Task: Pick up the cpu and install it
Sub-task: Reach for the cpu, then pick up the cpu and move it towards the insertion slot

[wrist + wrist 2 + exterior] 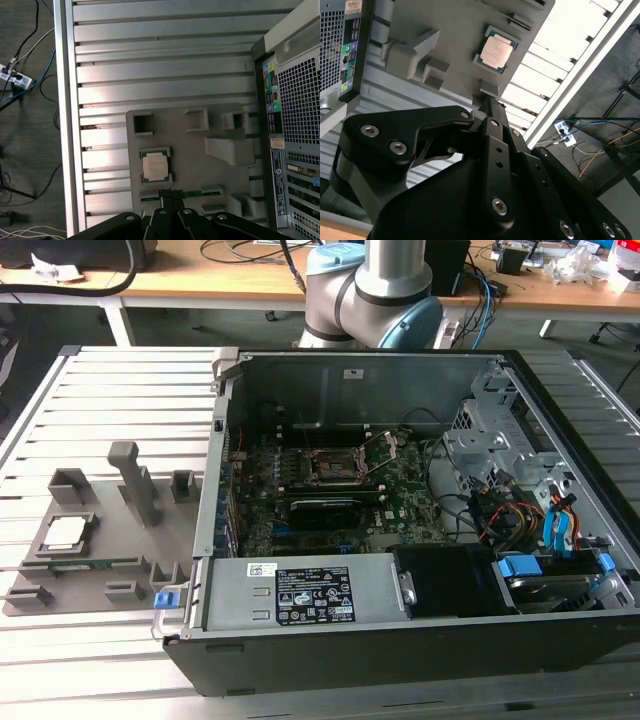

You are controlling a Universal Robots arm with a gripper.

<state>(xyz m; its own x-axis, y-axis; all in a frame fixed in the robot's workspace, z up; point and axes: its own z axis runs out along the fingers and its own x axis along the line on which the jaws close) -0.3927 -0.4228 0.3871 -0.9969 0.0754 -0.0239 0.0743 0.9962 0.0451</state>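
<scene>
Cpu (64, 531): not yet picked up; flat, silver plate upward, in a square recess of the fixture tray, outside the computer case and well apart from the socket; in both wrist views (155, 165) (496, 52) lying free, near the fingertips but not between them. Slatted aluminium table (130, 380): pale ribbed surface under everything. Computer case (400, 660): black tower on its side, side panel off, interior facing up, on the exterior view's right. Robot arm (375, 290): grey and light-blue joints behind the case's far wall. Fixture tray (120, 540): grey moulded plate with raised blocks and pockets, just beside the case on the exterior view's left. Power supply (300, 595): silver box with a label, along the case's near wall. Motherboard (400, 500): green board on the case floor. Gripper (167, 195): black linkage fingers drawn together to a thin seam, nothing held; tips over the tray's edge strip beside the cpu recess; contact with the tray not discernible; also in the second wrist view (487, 100). Socket (335, 468): square, black-framed, near the middle of the board. Memory stick (70, 566): long thin green strip in a slot of the tray, next to the cpu.
</scene>
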